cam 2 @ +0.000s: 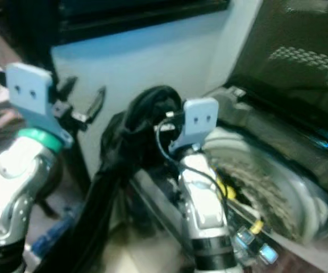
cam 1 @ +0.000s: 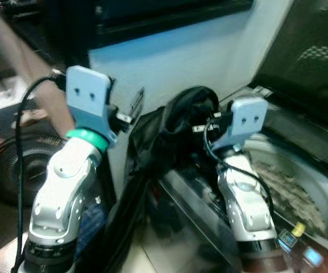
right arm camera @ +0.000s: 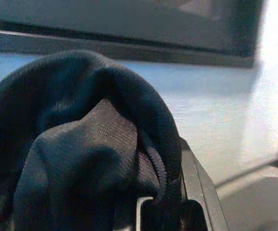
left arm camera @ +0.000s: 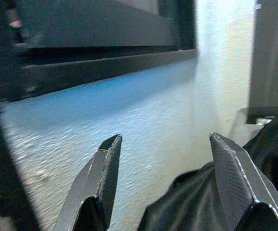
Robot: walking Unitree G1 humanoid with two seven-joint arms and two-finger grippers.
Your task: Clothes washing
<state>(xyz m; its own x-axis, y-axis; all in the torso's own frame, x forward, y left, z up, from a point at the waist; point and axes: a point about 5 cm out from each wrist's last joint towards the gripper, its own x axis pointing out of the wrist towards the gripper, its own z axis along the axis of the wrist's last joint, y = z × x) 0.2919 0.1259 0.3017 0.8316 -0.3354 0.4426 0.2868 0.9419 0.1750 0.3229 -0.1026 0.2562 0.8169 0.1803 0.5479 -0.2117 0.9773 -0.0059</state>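
Right gripper (cam 1: 200,122) clamps a dark garment (cam 1: 146,170) hanging lengthwise downward; left gripper (left arm camera: 165,159) gapes empty.

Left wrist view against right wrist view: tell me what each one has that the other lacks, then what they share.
Left wrist view: the left tool open, its two black fingers spread with nothing between them. Right wrist view: the black garment bunched up close over the right tool, which is shut on it. Shared: the pale wall, the dark ledge above it, and some of the black garment.
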